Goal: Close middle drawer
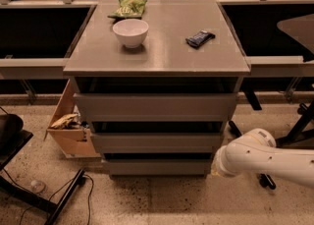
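The grey cabinet has three drawers. The middle drawer has a plain flat front and stands slightly out, with a dark gap above it. The top drawer has a taller front, and the lowest drawer sits just above the floor. My gripper is at the end of my white arm, low at the cabinet's right front corner. It is beside the right end of the lowest drawer and just below the middle drawer's right end.
On the cabinet top are a white bowl, a green snack bag and a dark bar. A cardboard box stands at the cabinet's left. Chair legs and cables are at the lower left. More chair legs are at the right.
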Action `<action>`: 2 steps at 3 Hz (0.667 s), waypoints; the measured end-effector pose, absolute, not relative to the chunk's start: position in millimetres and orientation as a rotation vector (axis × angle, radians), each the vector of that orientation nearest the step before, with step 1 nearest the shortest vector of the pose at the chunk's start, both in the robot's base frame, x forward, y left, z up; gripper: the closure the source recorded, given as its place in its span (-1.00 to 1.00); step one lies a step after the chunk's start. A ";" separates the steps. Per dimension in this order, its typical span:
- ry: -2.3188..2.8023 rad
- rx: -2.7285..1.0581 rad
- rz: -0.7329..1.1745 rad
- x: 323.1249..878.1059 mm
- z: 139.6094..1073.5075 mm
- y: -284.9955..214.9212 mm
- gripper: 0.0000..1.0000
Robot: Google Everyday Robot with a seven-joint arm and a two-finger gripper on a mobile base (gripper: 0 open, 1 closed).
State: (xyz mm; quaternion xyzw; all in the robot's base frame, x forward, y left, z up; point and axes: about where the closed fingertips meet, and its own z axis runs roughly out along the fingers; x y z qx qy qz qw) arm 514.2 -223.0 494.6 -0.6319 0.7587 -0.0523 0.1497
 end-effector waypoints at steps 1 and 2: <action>2.245 -1.845 -0.169 473.8 566.4 -224.8 1.00; 2.239 -1.739 -0.271 467.0 660.6 -228.8 1.00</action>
